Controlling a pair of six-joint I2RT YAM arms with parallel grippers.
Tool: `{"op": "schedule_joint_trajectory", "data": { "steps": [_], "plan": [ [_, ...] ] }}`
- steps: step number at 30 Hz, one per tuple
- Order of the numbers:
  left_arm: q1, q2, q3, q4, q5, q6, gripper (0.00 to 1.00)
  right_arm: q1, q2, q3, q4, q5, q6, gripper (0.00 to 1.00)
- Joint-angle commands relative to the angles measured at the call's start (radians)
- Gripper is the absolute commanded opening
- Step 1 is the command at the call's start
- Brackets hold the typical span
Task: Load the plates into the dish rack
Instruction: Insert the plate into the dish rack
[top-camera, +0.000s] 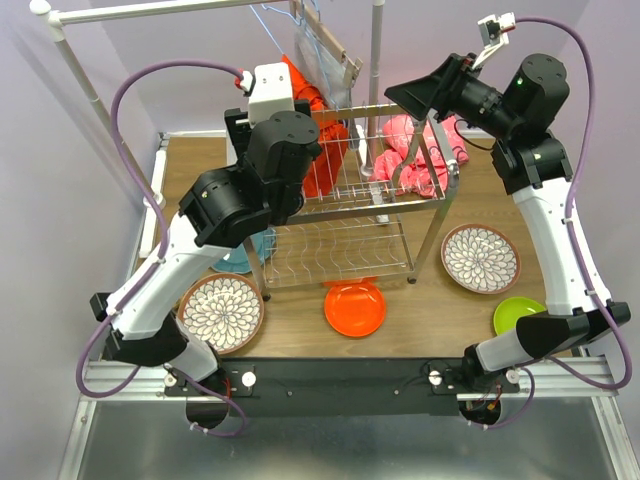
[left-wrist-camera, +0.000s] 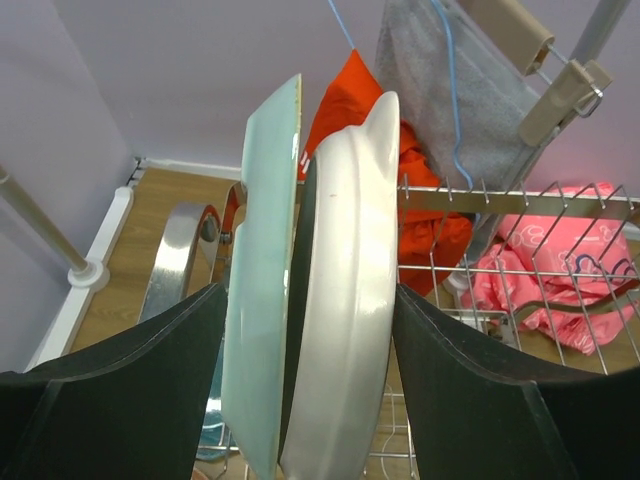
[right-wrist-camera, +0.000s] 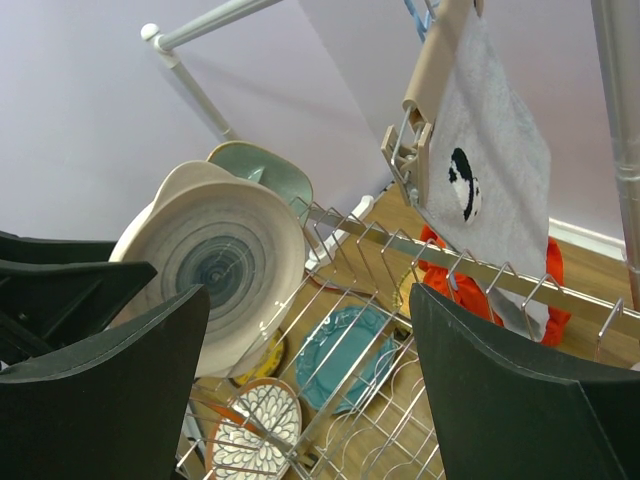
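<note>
left gripper: fingers spread wide, one on each side of a pair of plates standing on edge. the mint plate is by the left finger and the white plate by the right. both fingers look to meet the plates' outer faces. cannot tell whether they press or only flank. the plates sit close at the bottom and splay apart at the top.

right wrist view: the pair stands at the left end of the rack, on the upper shelf, lower rims among the wires, leaning a little.

right gripper: spread wide, nothing between its fingers. it hangs above the rack's far right end, touching nothing.

on the table:
- orange plate, just in front of the rack
- floral plate, near left
- second floral plate, right of the rack
- lime plate, near right
- teal plate, low by the rack's left side, seen through the wires

step, as judged: seating mint and white in the upper slots. two are up and at least five are not yet loaded.

next move calls for: fingers clear of both faces, then a straight rise in line with the plates so neither rim is dragged. after that, a rim grip on a flat plate; orange looks nearest.

risk: white leans and may tip onto mint.
</note>
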Motion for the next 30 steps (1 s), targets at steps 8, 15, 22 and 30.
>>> {"op": "schedule_joint_trajectory", "data": {
  "steps": [8,15,22,30],
  "plan": [
    [0.055,0.033,0.047,-0.201,-0.081,-0.123,0.71,0.005,-0.033,-0.011,-0.005,0.009,-0.010,0.90],
    [0.070,-0.014,0.015,-0.175,-0.045,-0.102,0.63,0.005,-0.031,-0.014,-0.002,0.008,-0.008,0.90],
    [0.077,-0.050,-0.022,-0.129,-0.015,-0.082,0.52,0.005,-0.033,-0.014,-0.003,0.009,-0.008,0.90],
    [0.077,-0.074,-0.046,-0.106,0.043,-0.062,0.46,0.005,-0.031,-0.014,-0.003,0.009,-0.008,0.90]
  ]
}}
